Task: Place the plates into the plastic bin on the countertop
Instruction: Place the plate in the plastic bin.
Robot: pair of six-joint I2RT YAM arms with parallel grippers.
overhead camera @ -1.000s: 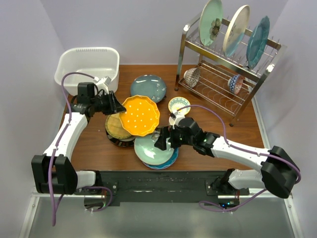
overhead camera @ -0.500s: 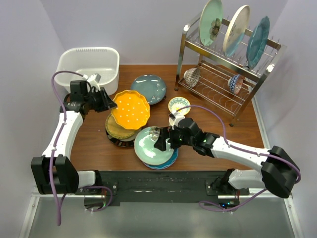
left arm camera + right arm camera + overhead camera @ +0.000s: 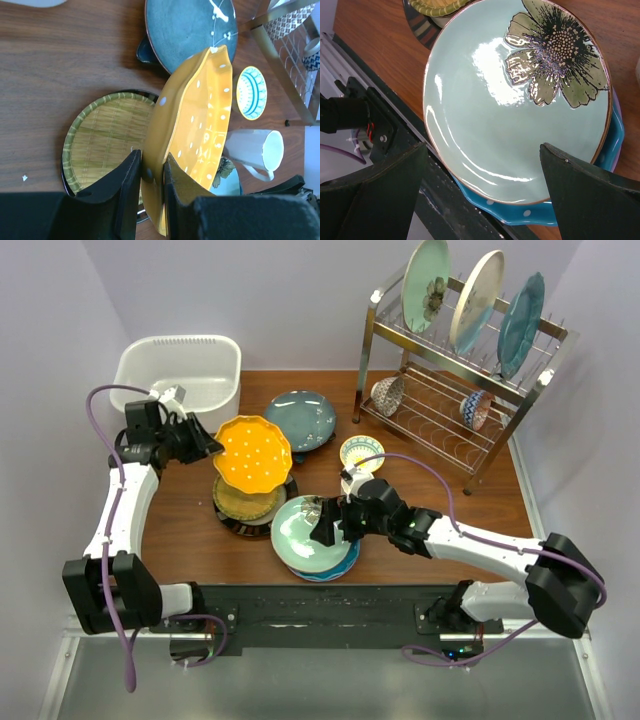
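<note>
Left end effector [image 3: 152,165] is pinched narrowly on the rim of the orange scalloped plate with white dots [image 3: 253,452]. It holds the plate tilted on edge, lifted off the reddish-brown wood-grain desk [image 3: 190,525] and partly over the black-rimmed plate with a yellow woven centre [image 3: 107,142]. From the orange plate, the white translucent plastic bin [image 3: 178,341] sits at about eleven o'clock, in the desk's far-left corner; the plate is outside it. A dark teal round plate [image 3: 300,418] lies at one o'clock. At five o'clock, the right end effector [image 3: 320,524] hangs with fingers spread wide, gripping nothing, over the pale green floral plate [image 3: 485,115]. That plate tops a stack resting on a blue dotted plate [image 3: 520,212].
</note>
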